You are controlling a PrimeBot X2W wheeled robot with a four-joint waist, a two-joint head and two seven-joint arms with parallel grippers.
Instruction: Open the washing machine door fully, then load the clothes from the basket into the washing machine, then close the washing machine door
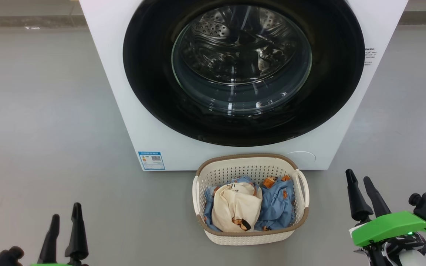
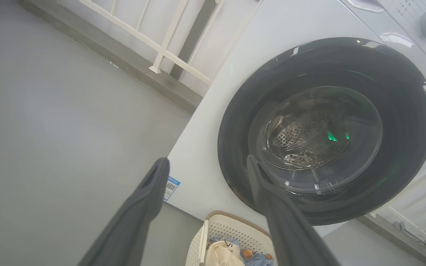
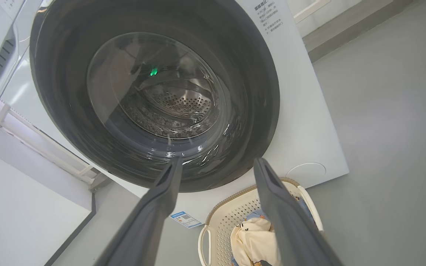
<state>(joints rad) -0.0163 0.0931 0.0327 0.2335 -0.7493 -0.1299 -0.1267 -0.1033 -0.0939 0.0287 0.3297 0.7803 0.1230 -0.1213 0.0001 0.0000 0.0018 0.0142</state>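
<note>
On the grey floor (image 1: 43, 111), open room spreads to both sides of the washing machine (image 1: 109, 74), whose door (image 1: 150, 74) sits shut. Just before it, the basket (image 1: 250, 238) holds the clothes (image 1: 237, 207). Both the left claw (image 1: 65, 210) and right claw (image 1: 357, 175) gape, empty.

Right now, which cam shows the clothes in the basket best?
Head view: it looks down on the clothes, cream garment atop blue ones, whole basket visible. Left wrist view catches just a sliver at its bottom edge; right wrist view has them partly hidden behind the right end effector's finger.
</note>
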